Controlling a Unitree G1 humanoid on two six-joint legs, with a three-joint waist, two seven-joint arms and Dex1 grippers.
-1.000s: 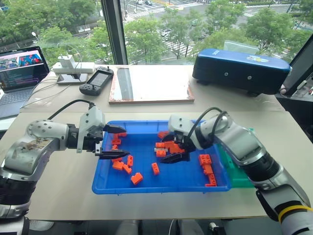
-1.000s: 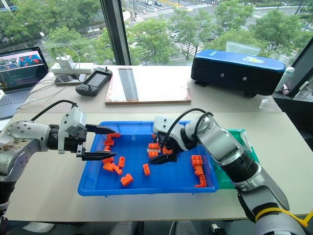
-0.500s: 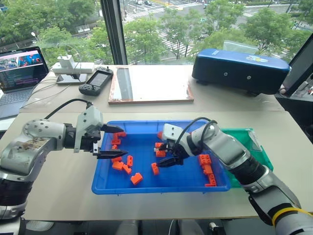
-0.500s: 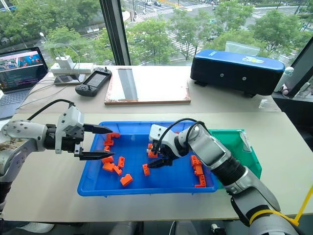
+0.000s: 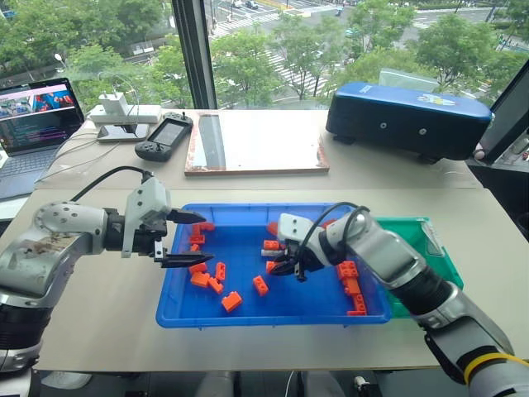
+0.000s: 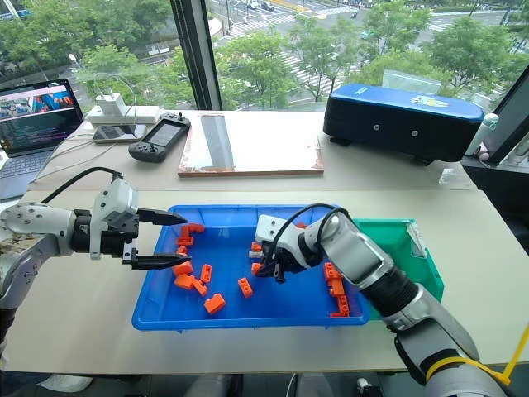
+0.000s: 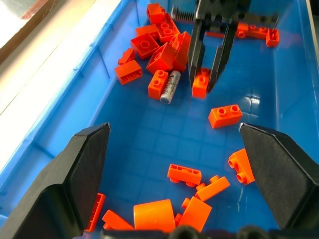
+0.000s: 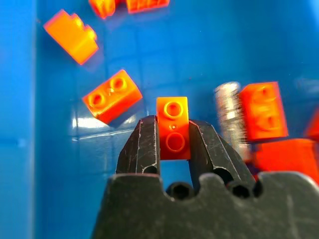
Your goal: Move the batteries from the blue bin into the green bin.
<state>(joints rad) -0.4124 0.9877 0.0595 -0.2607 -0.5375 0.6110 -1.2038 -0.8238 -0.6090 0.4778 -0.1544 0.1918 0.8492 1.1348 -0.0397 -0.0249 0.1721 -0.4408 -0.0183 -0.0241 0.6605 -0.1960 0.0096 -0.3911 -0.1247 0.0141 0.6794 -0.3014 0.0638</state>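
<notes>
Right gripper (image 8: 173, 142) is clamped on an orange brick (image 8: 173, 127), not a battery, low over the middle of the blue bin (image 5: 248, 314). One battery (image 7: 170, 86) lies just beside it among bricks. Left gripper (image 5: 195, 238) hangs with jaws apart, empty, over the bin's left end. Green bin (image 5: 430, 248) touches the blue bin at frame right, on the worktop (image 5: 99, 322).

blue bin (image 5: 248, 317) floor: bare strip through middle | orange bricks (image 5: 211, 277) heaped at 9 o'clock, more at 3 o'clock | battery (image 7: 170, 86) hemmed by bricks | green bin (image 5: 430, 248) mouth unblocked, touching tray at 3 o'clock
</notes>
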